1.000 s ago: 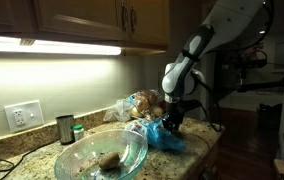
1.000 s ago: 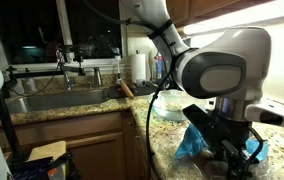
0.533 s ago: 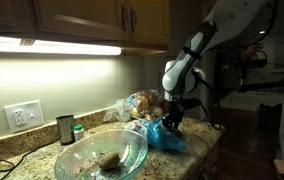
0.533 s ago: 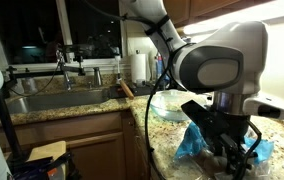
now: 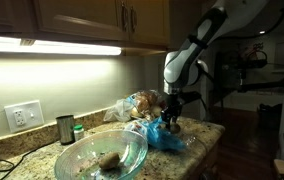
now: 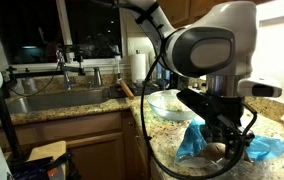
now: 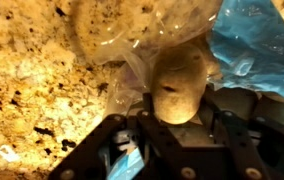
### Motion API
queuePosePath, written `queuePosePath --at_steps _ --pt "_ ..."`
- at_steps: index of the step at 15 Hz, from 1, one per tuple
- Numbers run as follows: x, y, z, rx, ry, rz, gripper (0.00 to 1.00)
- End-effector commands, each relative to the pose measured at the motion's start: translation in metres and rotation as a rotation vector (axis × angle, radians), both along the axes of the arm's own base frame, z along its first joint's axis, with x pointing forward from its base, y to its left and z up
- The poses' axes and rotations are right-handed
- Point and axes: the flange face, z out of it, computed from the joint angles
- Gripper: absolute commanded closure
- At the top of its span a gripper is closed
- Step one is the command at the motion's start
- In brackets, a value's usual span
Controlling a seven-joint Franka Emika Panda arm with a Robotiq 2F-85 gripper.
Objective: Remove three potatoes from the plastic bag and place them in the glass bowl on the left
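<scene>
On the speckled granite surface point(image 5: 208, 134), over a crumpled blue plastic bag point(image 5: 166, 138), the arm's dark fingers point(image 7: 225, 110) point downward and are closed around a potato point(image 7: 180, 84). It is a pale tan oval that fills the gap between them in the wrist view. Clear film clings around the potato there. The blue bag spreads across the upper right of that view, with bare granite to the left. In both exterior views the fingers point(image 5: 171, 121) hang just above the blue bag point(image 6: 195, 140), and the held potato shows as a brown lump between them. The glass bowl point(image 5: 102, 152) sits on the surface just beside the bag, wide and shallow, close to the front edge. A second potato point(image 5: 109, 159) lies inside it near the bottom. In an exterior view the bowl point(image 6: 172, 104) shows behind the arm, its contents unclear. Behind the blue bag lies a clear bag point(image 5: 139, 103) holding brownish lumps. A small dark metal cup point(image 5: 65, 128) stands upright near the wall, well apart from the fingers. A sink point(image 6: 52, 101) lies farther along the counter.
</scene>
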Motion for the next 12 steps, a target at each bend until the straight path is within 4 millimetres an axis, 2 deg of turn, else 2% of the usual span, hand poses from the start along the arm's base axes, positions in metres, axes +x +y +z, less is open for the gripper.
queuePosePath --at_steps 1,7,12 --pt "-0.016 0.003 0.016 -0.014 -0.005 0.017 0.77" --pt "-0.024 -0.006 0.003 -0.022 0.032 0.011 0.77" --pt "-0.033 -0.018 -0.022 -0.012 0.080 -0.023 0.77"
